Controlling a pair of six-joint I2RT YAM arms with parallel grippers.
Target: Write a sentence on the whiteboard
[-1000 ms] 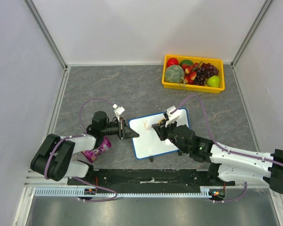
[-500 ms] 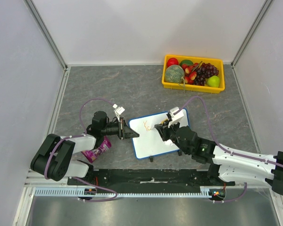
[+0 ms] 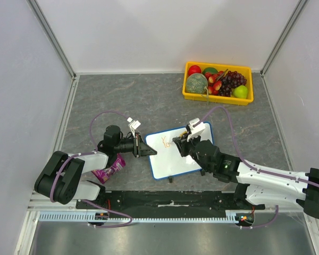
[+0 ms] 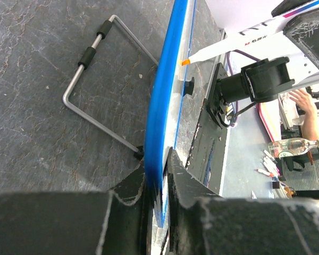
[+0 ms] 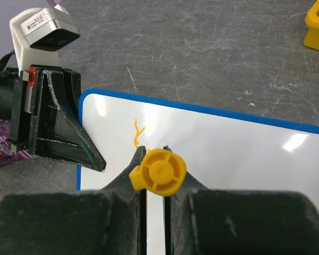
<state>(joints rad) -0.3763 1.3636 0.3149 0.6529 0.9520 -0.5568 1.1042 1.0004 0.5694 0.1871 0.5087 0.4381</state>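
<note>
The whiteboard, white with a blue frame, lies tilted on the grey table between the two arms. My left gripper is shut on its left edge; the left wrist view has the blue frame pinched between the fingers of the left gripper. My right gripper is shut on a marker with a yellow end, its tip on the board's upper left. Of the sentence, only a few orange strokes show, beginning with a "Y"; an "o" follows.
A yellow tray of fruit stands at the back right. A purple packet lies beside the left arm. The board's wire stand sticks out behind it. Walls close off the left, back and right.
My right gripper has shifted slightly with the marker over the board's upper left. The left gripper and the board have stayed put.
</note>
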